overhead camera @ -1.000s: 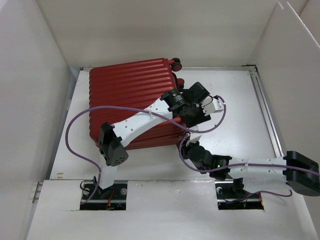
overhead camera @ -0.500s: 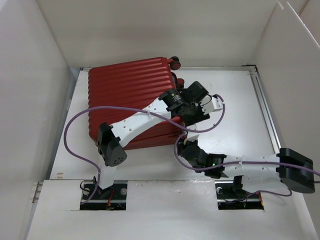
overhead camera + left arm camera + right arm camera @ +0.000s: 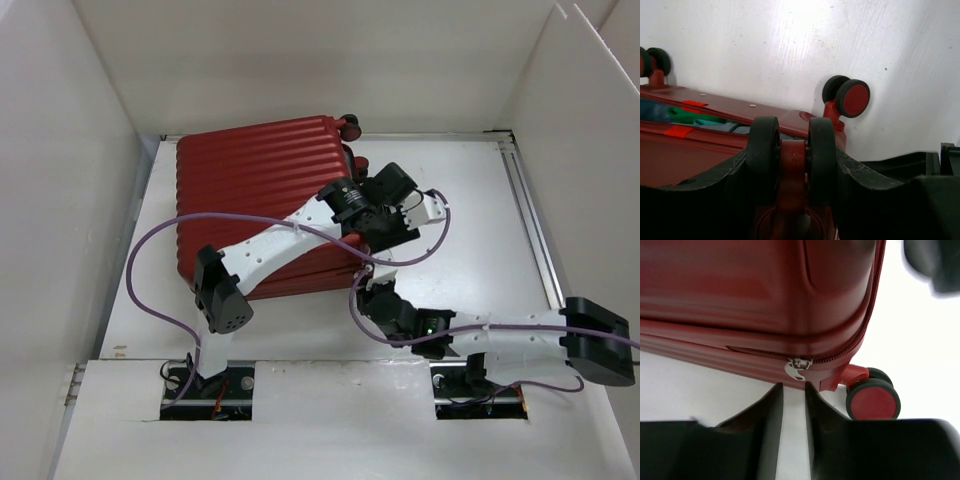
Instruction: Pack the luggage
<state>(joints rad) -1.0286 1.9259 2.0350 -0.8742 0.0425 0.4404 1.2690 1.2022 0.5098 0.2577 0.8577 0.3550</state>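
Luggage (image 3: pixel 250 190): we log it lying flat, ribbed shell up, on the far left of the desk (image 3: pixel 470 220), wheels along its right edge.
Left gripper (image 3: pixel 792 160): we find its jaws clamped on a twin wheel (image 3: pixel 764 150).
Right gripper (image 3: pixel 793 390): jaws narrow, a slim gap, holding nothing; we place them just short of the zipper pull (image 3: pixel 796 368) at the near-right corner.

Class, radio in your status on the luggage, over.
Left gripper clamped on wheel. Right gripper narrowly open by zipper pull. Luggage partly zipped, contents showing.
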